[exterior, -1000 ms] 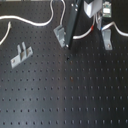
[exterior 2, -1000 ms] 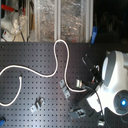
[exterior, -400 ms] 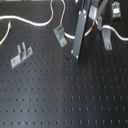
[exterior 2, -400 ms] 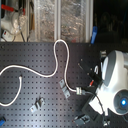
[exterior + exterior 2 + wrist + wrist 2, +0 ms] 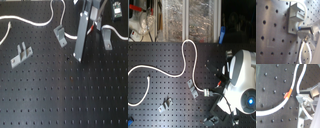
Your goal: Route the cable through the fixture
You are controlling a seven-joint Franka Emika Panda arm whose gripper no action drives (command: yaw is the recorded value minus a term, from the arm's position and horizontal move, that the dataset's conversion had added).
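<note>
The cable (image 5: 159, 73) is a thin white cord. In the second exterior view it waves across the black pegboard and runs down to my gripper (image 5: 218, 83). Its red tape band (image 5: 288, 94) lies on the board close to the fingers (image 5: 305, 97) in the second wrist view. My gripper (image 5: 82, 47) hangs over the board's far middle in the first exterior view. It appears shut on the cable, and a thin loop (image 5: 303, 50) hangs from the fingertip (image 5: 305, 29). The fixture (image 5: 105, 39), an upright grey clip, stands just to the gripper's right in the first exterior view.
A slanted grey clip with a boxy head (image 5: 60, 36) stands at the gripper's left in the first exterior view and fills the first wrist view (image 5: 296, 17). A low grey bracket (image 5: 20, 54) sits further left. Clear bins (image 5: 188, 17) line the board's far edge.
The gripper has shifted a little toward the first exterior view's right, closer to the fixture, taking the cable end with it. The clips have not moved.
</note>
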